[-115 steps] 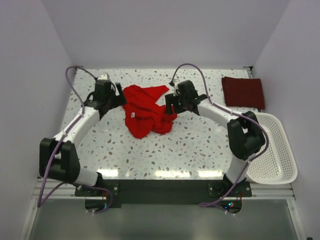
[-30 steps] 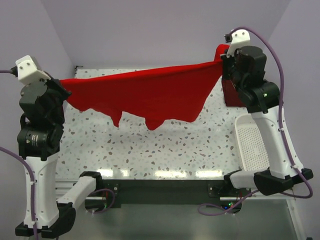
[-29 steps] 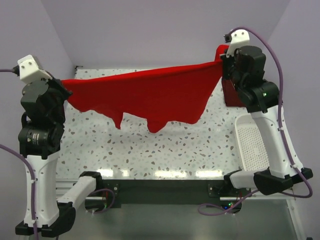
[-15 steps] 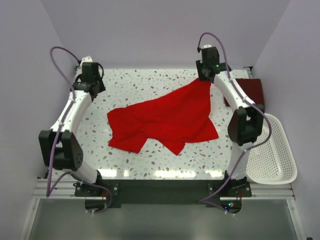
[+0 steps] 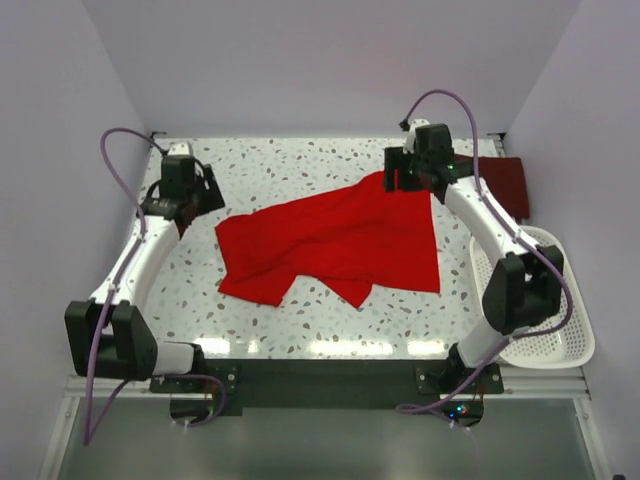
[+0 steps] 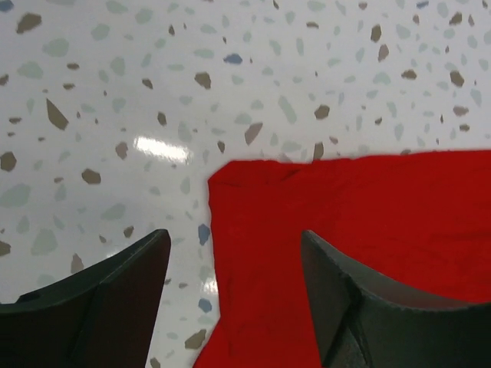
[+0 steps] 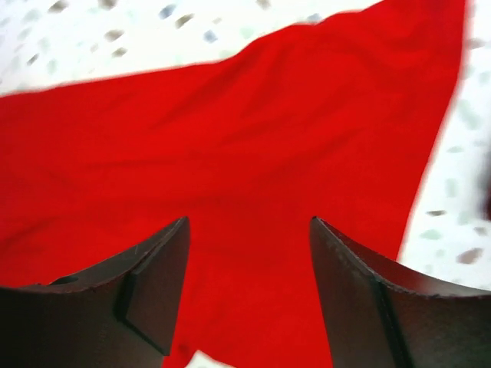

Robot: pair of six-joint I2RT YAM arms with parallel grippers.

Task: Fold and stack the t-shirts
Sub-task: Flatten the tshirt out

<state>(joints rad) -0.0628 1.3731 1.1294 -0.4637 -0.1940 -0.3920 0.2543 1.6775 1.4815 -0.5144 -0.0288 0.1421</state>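
Note:
The bright red t-shirt (image 5: 330, 245) lies spread and rumpled across the middle of the table. Its left corner (image 6: 345, 230) shows in the left wrist view, and its cloth (image 7: 230, 138) fills the right wrist view. My left gripper (image 5: 208, 195) (image 6: 234, 253) hovers open just over that left corner and holds nothing. Over the shirt's far right corner my right gripper (image 5: 395, 180) (image 7: 249, 230) is open too, with only flat cloth below it. The dark maroon t-shirt (image 5: 508, 180) lies folded at the far right, partly behind the right arm.
A white slatted basket (image 5: 550, 300) sits at the right edge of the speckled table (image 5: 300, 170), beside the right arm's elbow. Walls close in on the left, right and far sides.
A second ago both grippers held the red shirt stretched in the air. Both have since come down and opened, and the shirt now lies loose on the table.

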